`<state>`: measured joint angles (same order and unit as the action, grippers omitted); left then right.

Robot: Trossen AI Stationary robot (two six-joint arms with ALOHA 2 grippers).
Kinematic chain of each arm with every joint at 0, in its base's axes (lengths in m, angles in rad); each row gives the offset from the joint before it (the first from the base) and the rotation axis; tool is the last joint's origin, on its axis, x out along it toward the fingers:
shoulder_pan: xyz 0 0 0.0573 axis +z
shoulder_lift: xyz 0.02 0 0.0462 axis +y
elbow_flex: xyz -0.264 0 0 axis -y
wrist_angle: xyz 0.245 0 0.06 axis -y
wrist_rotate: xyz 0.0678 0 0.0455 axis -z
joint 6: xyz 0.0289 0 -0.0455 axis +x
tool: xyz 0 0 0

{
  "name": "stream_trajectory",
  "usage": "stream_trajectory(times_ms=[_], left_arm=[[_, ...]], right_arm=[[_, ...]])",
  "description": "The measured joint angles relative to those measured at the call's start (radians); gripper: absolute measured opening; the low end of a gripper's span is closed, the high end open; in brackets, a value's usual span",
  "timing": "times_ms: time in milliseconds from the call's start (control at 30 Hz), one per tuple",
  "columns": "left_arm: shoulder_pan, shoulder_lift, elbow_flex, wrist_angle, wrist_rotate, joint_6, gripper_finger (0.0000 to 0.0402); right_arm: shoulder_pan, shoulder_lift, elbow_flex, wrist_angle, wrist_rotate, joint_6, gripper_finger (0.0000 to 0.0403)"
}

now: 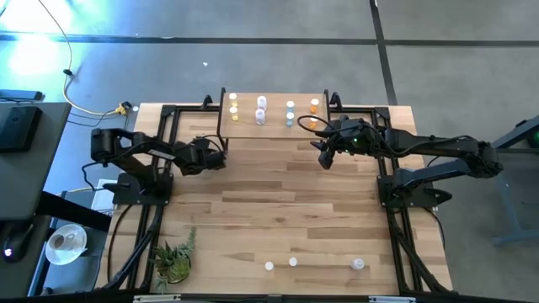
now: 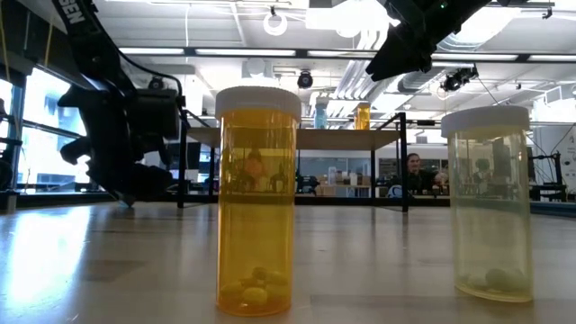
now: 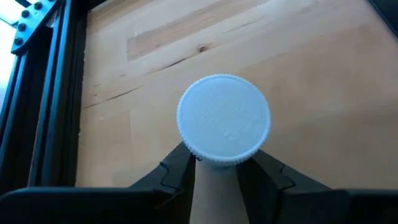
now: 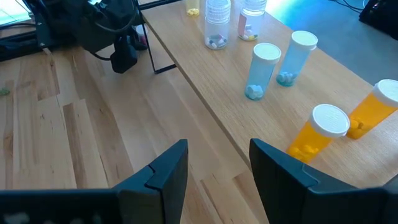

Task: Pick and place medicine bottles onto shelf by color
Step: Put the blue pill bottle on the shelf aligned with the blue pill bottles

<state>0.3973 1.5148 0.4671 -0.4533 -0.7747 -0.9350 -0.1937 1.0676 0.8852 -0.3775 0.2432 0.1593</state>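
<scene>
The shelf [image 1: 274, 126] stands at the table's far edge and carries several medicine bottles: yellowish [image 1: 233, 104], white [image 1: 261, 109], bluish [image 4: 261, 71] and orange [image 4: 320, 134]. Three more bottles stand by the near edge [image 1: 292, 262], and the low view shows an orange one [image 2: 256, 202] and a pale one [image 2: 490, 202] up close. My left gripper [image 3: 217, 158] is low over the table in front of the shelf's left end, shut on a white-capped bottle [image 3: 224, 118]. My right gripper [image 4: 214, 168] hangs open above the table before the shelf's right end, holding nothing. My left gripper pinches the bottle's pale body [image 3: 214, 186] just under the white cap, between its two fingers [image 3: 177, 171]. The fingers slant downward from the table's left side. The cap's top faces back toward the wrist. The cap hides the bottle's base, so I cannot tell whether it rests on the table.
Black frame rails [image 1: 164, 160] run along both sides of the table. A small plant [image 1: 174, 261] sits at the near left corner. Bare wood lies between the arms and the near bottles. A person [image 2: 414, 171] sits in the room behind.
</scene>
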Motion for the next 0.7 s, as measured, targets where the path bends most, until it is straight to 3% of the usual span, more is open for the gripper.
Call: stream_trajectory(times_ms=[267, 700], left_arm=[[0.0, -0.118, -0.001, -0.064, 0.104, 0.124, 0.0093], [0.0, -0.469, -0.001, -0.15, 0.202, 0.356, 0.0093]], right_arm=[[0.0, 0.0, 0.0, 0.0, 0.0, 0.0, 0.0163], [0.0, 0.0, 0.0, 0.0, 0.0, 0.024, 0.0163]])
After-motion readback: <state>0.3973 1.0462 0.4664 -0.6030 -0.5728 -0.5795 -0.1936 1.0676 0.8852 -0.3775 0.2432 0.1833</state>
